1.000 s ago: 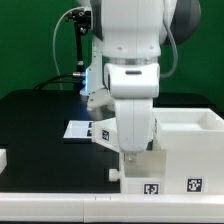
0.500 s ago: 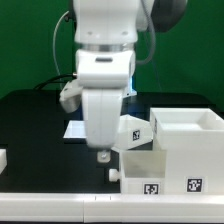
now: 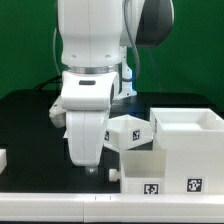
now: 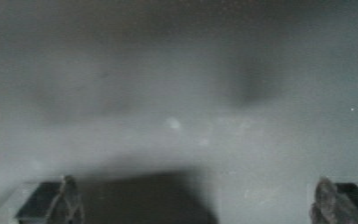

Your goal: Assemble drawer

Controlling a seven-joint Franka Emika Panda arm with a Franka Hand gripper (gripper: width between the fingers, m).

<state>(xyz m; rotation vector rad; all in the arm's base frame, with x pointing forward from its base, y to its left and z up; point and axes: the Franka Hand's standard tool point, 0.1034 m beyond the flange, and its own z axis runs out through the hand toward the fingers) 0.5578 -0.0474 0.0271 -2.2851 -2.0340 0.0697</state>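
Hanging low over the black table [image 3: 30,125], the tool [image 3: 91,168] pointed straight down, its tip close above the surface; whether it touched the table could not be told. In the wrist view the tool [image 4: 197,205] had its fingers [image 4: 51,200] spread wide apart, one at each side of the picture, with nothing between them and only a blurred grey surface beyond.

The drawer parts stood just to the exterior view's right of the tool. A tall open white box [image 3: 190,125] sat farthest to that side. To its left stood a lower white part [image 3: 150,165] with one tag on its near face. A smaller tagged piece stood at an angle behind the lower part, just beside the arm [image 3: 92,60]. The tool was near the lower part but apart from it, gripping none of the pieces.

At the exterior view's left edge, well apart from the rest, lay a small white piece [image 3: 3,157].
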